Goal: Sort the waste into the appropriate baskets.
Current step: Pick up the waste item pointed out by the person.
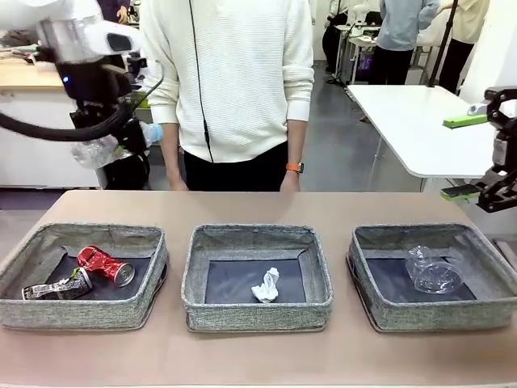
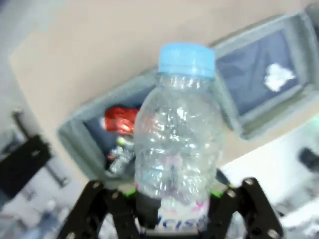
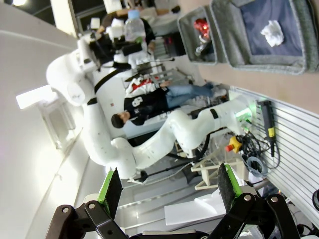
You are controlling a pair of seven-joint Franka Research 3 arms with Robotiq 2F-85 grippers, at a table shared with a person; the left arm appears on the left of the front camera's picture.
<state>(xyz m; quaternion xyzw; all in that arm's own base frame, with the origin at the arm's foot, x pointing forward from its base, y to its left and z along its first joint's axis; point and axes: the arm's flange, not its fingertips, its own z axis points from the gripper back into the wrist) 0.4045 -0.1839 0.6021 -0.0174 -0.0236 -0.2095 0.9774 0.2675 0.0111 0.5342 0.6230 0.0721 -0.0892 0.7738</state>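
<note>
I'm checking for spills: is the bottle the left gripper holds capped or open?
Capped. The left gripper is shut on the clear bottle, and its blue cap sits on the neck.

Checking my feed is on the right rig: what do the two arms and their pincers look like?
Both arms are glossy white with rounded joints; the left arm has a black wrist section, a blue light and a black cable looping off it. The left pincer is black with green pads. The right pincer is black too, with flat fingers faced in bright green.
</note>
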